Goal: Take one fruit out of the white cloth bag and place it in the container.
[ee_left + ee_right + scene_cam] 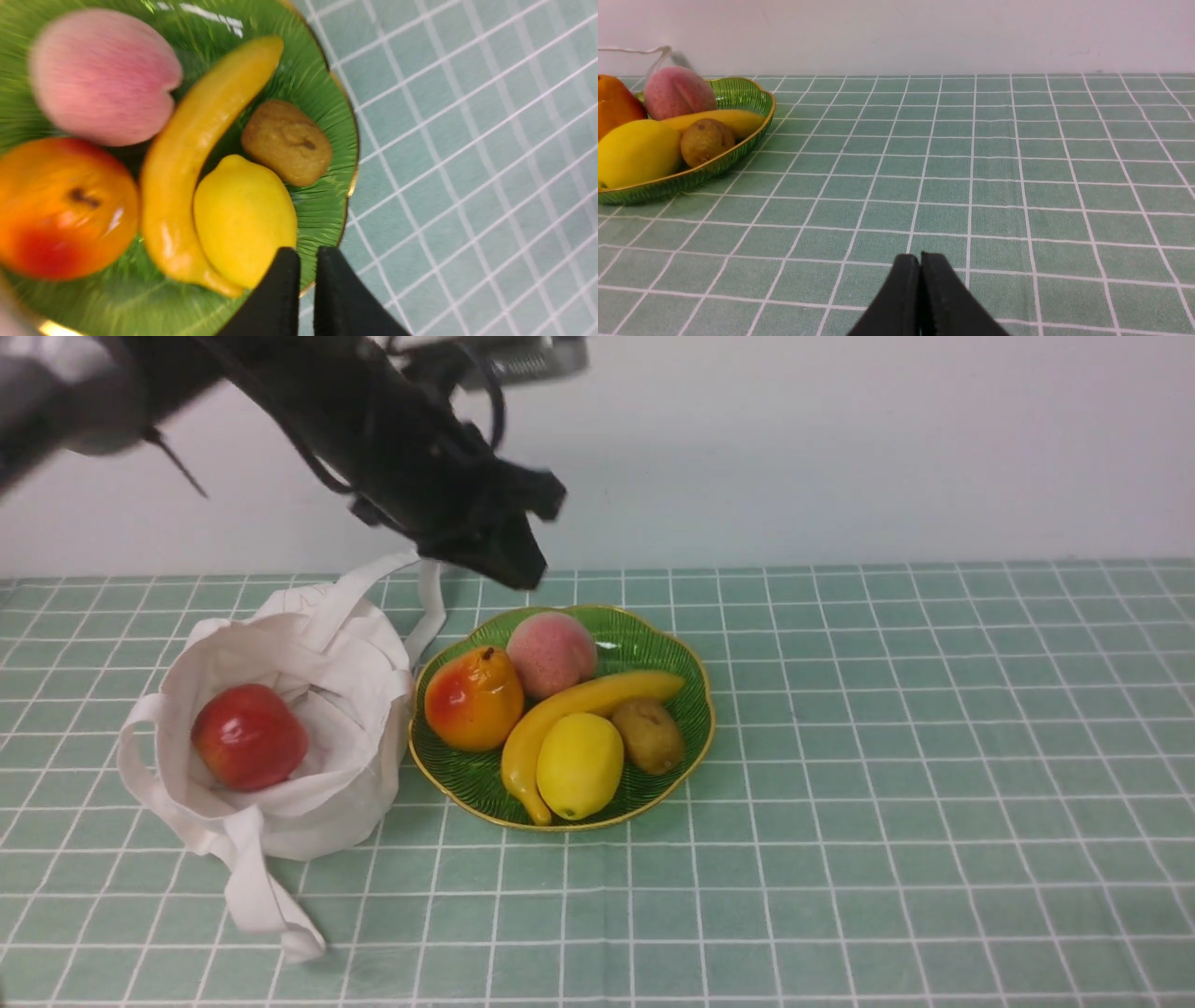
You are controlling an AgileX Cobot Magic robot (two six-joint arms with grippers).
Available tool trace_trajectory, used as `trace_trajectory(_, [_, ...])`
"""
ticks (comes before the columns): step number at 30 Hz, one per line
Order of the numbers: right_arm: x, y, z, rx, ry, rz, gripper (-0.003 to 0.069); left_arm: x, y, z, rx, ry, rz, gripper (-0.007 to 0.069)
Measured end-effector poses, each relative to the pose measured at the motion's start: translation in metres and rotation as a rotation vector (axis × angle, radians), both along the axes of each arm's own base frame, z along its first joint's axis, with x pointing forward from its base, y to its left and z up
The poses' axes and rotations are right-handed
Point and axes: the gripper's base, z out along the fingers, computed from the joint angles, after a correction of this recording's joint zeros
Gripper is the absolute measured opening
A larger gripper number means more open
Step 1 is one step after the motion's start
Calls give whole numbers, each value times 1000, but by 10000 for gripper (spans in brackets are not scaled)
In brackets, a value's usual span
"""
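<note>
Lifting straight up should suit the retreat: the kiwi [649,735] lies at the right side of the plate [689,705], mid-frame; the left gripper [518,574], closed and empty, hangs upper-left of it, near the bag [336,644].

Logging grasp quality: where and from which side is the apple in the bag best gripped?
Probably across the apple's rounded middle, coming from above: the bag's mouth gapes upward, and cloth walls ring the apple's sides.
</note>
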Motion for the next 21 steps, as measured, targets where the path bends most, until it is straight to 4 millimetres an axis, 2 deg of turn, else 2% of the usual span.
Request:
trace_trajectory(2, [0, 0, 0, 0, 0, 0, -12, -21, 9, 34, -4, -84, 7, -2])
trace_trajectory(5, [0, 0, 0, 0, 0, 0, -12, -72, 26, 86, -24, -276, 52, -8])
trace_trajectory(6, [0, 0, 0, 0, 0, 0, -12, -75, 27, 89, -23, -286, 59, -8])
trace_trajectory(8, [0, 0, 0, 0, 0, 0, -12, -116, 43, 111, -46, -412, 132, -8])
trace_trajectory(9, [0, 0, 0, 0, 0, 0, -12, -145, 52, 121, -70, -490, 177, -8])
trace_trajectory(10, [0, 0, 0, 0, 0, 0, -12, -164, 59, 124, -91, -542, 210, -8])
trace_trajectory(11, [0, 0, 0, 0, 0, 0, -12, -162, 59, 121, -91, -537, 216, -8])
trace_trajectory(12, [0, 0, 0, 0, 0, 0, -12, -200, 71, 122, -136, -644, 260, -8])
trace_trajectory(14, [0, 0, 0, 0, 0, 0, -12, -214, 76, 114, -153, -682, 282, -8])
trace_trajectory(15, [0, 0, 0, 0, 0, 0, -12, -231, 81, 112, -169, -720, 293, -8])
trace_trajectory(16, [0, 0, 0, 0, 0, 0, -12, -240, 84, 104, -172, -736, 301, -8])
trace_trajectory(17, [0, 0, 0, 0, 0, 0, -12, -259, 90, 95, -157, -763, 304, -8])
trace_trajectory(21, [0, 0, 0, 0, 0, 0, -12, -284, 101, 75, -74, -808, 307, -8])
